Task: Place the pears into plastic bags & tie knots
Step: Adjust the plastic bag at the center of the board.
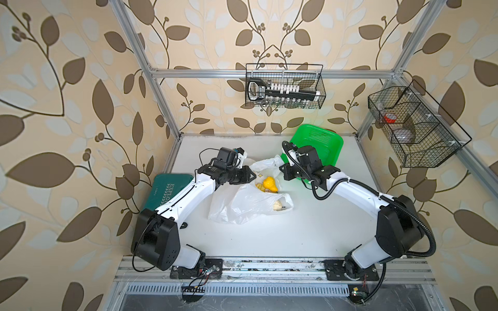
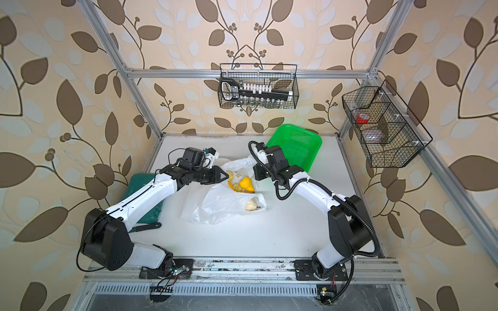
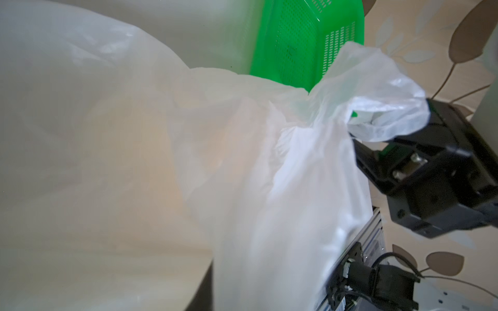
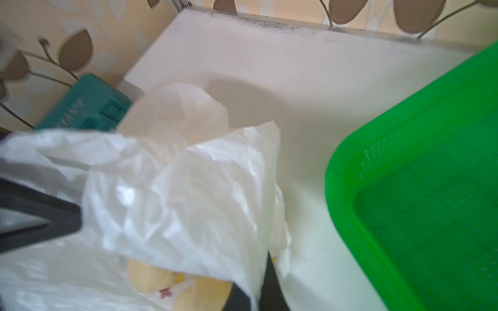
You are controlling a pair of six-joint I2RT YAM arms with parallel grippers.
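Plastic bag (image 1: 242, 204) lies mid-table, crumpled, mouth end pulled up toward the far side between the two grippers. Translucent white, cartoon print partly visible near the mouth.

Pears: one bright orange-yellow pear (image 1: 270, 184) sits in the open mouth, showing in both top views (image 2: 246, 184). A pale cream pear (image 1: 277, 206) lies at the bag's right-hand corner, seen through the film, stem end pointing right. More yellowish shapes sit next to the orange one; count unclear through the plastic. Right wrist view shows pale yellow fruit (image 4: 151, 277) under the bag edge, blurred.

Handles are not tied. One handle loop (image 3: 388, 107) is stretched out to the right gripper (image 3: 377, 134); left wrist view shows its jaws clenched on the bunched film, loop end bulging out past the fingers. In a top view the same gripper (image 1: 282, 168) sits at the bag's far-right edge, just in front of the green basket.

Left gripper (image 1: 252, 176) is at the bag's far-left mouth edge, touching or just over the film. Jaws look partly apart, but I cannot tell whether plastic is pinched between them; own wrist view is filled with bag.

Green basket (image 1: 320, 142) stands tilted at the back right, behind the right arm, no fruit visible in it. Teal case (image 1: 167, 188) lies at the left table edge, partly under the left arm. Two wire baskets hang on the frame: one at the back (image 1: 285, 86), one on the right (image 1: 412, 126).
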